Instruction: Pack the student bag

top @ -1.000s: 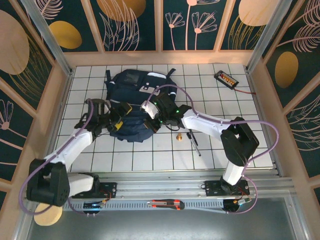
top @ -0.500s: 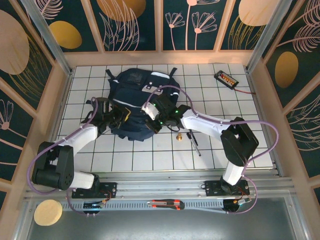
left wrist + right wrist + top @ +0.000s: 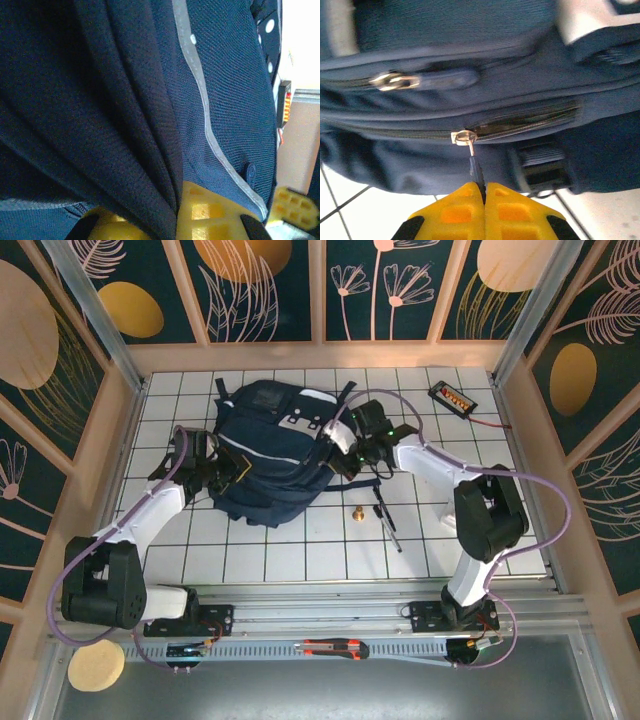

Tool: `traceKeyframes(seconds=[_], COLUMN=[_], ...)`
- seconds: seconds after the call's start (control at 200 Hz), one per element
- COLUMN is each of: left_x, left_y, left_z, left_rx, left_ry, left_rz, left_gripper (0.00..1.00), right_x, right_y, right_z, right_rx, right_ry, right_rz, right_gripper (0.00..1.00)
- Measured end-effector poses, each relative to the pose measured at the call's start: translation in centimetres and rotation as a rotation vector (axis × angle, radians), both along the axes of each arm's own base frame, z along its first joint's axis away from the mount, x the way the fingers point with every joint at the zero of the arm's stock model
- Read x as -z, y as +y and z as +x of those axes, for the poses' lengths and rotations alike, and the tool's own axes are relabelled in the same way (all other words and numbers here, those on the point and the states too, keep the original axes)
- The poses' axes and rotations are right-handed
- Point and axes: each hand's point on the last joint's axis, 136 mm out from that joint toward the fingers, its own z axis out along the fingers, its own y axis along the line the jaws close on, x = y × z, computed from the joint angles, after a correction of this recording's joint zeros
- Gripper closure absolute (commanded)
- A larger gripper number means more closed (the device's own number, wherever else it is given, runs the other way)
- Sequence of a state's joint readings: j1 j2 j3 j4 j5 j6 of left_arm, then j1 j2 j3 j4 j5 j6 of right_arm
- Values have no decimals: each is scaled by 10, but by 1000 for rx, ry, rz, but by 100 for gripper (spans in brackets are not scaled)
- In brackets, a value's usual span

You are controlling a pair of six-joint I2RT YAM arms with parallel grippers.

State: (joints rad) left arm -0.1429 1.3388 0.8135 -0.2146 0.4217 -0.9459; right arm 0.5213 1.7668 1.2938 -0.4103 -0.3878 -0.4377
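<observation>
The student bag (image 3: 275, 455), dark navy with thin grey stripes, lies on the tiled table between both arms. At the bag's left side, my left gripper (image 3: 226, 473) is shut on a fold of its fabric (image 3: 165, 200), which is pinched between the yellow fingers (image 3: 210, 215). My right gripper (image 3: 344, 442) is at the bag's right side. There it is shut on the dark pull tab (image 3: 476, 172) of a silver zipper slider (image 3: 463, 136). The zipper gapes to the right of the slider and lies closed to its left. A second slider (image 3: 390, 80) sits on the zipper above.
A dark pen (image 3: 388, 521) and a small brass piece (image 3: 356, 512) lie on the tiles right of the bag. A black device with orange marks (image 3: 452, 397) sits at the back right. A utility knife (image 3: 335, 648) and a yellow sponge (image 3: 96, 664) lie by the arm bases.
The left gripper went from open to shut on the bag's fabric. The right gripper carried the zipper pull up and to the right along the bag, and the bag shifted.
</observation>
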Motion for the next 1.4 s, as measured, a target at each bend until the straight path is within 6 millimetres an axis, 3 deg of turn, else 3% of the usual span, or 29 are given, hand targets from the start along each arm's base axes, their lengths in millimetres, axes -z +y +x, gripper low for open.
traceKeyframes(seconds=[0.19,0.41,0.465,0.53,0.606,0.666,0.741,0.866,0.941,1.046,1.221,1.401], left_x=[-3,-3,-3,-2,-5,-10,-18,-27,-26,-17,-12,-7], left_y=[2,3,6,10,12,13,13,14,14,13,13,11], left_z=[-3,-3,-4,-5,-6,-8,-11,-14,-15,-18,-20,-23], left_rx=[33,42,36,30,32,33,35,34,32,24,19,22], left_ry=[-25,-35,-31,-26,-33,-47,-68,-89,-90,-71,-60,-53], left_rz=[34,45,51,55,62,65,67,65,62,47,37,20], left_gripper=[100,100,100,71,65,57,57,57,58,60,62,63], right_x=[17,32,33,37,39,34,12,-37,-49,-34,9,17], right_y=[-16,-16,-28,-50,-74,-78,-61,-6,24,50,61,66], right_z=[51,59,68,79,74,58,30,-10,-24,-30,-28,-25], right_rx=[84,107,160,234,283,269,174,-76,-201,-292,-336,-346], right_ry=[-1,27,7,-13,-28,-47,-96,-246,-305,-299,-227,-221], right_rz=[-54,-82,-118,-148,-173,-167,-103,67,138,191,199,212], right_gripper=[100,100,81,66,64,65,68,70,69,66,63,62])
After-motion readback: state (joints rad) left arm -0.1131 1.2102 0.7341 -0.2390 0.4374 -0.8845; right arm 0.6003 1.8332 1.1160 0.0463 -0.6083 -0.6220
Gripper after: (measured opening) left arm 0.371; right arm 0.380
